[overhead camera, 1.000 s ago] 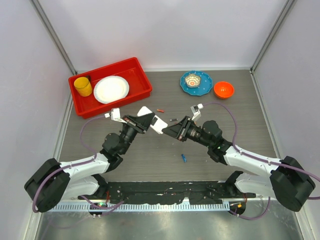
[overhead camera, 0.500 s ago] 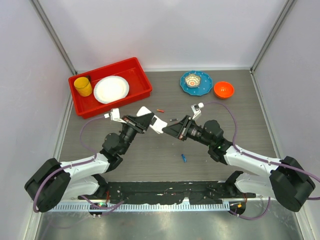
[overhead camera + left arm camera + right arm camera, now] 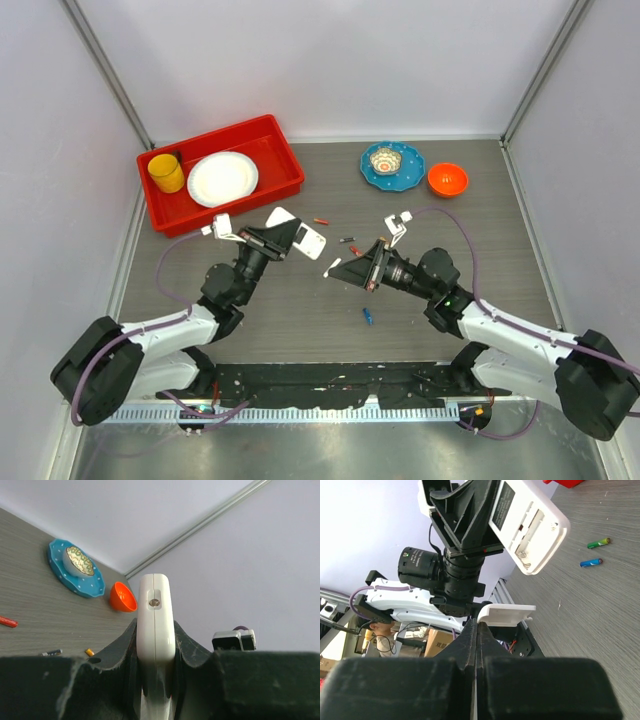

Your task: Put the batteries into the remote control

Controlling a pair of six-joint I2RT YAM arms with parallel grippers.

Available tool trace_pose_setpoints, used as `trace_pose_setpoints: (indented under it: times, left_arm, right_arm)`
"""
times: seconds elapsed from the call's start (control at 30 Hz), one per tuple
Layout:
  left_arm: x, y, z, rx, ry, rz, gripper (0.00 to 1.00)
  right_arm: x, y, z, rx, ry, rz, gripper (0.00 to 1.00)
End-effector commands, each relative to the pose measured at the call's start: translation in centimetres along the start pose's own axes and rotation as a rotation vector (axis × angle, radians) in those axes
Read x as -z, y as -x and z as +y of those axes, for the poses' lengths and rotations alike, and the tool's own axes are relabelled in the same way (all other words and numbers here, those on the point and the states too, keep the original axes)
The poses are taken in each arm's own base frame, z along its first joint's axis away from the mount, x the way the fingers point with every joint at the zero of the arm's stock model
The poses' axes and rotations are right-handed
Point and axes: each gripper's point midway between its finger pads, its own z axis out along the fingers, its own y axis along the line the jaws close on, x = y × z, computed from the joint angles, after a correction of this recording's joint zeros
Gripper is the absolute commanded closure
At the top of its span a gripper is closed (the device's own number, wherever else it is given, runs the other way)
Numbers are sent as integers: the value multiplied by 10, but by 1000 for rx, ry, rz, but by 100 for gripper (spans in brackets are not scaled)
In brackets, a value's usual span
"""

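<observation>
Remote control (image 3: 300, 237) off tabletop (image 3: 300, 312), clamped edgewise in left pincer (image 3: 287, 240); presents open bay to right arm, presumably for loading. Right pincer (image 3: 343, 268) pinched together on white cover (image 3: 333, 267), clear of bay. Batteries (image 3: 368, 316) loose on tabletop, bay apparently empty.

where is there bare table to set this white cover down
Bare table opens right of the right arm, below the orange bowl; a second patch lies between the left arm and the blue battery. Crowded: the middle, where loose batteries lie beside the held remote control and white cover.
</observation>
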Motion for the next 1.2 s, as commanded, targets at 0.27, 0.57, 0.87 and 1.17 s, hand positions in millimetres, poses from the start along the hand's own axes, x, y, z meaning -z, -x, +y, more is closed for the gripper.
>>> trace_pose_setpoints:
  times: [0.27,0.57,0.87,1.17]
  left_arm:
    - [1,26,-9,26,-43,-95,100]
    - [16,39,-2,10,-24,-108,100]
    - [32,37,-2,53,-46,-95,100]
    - [43,34,-7,85,-64,-63,100]
  right_arm:
    - [21,27,-1,169,-64,-117,99]
    - [67,92,-41,380,-235,-484,99]
    - [88,116,-110,323,-382,-537,99]
    - [127,163,-155,142,-348,-688,99]
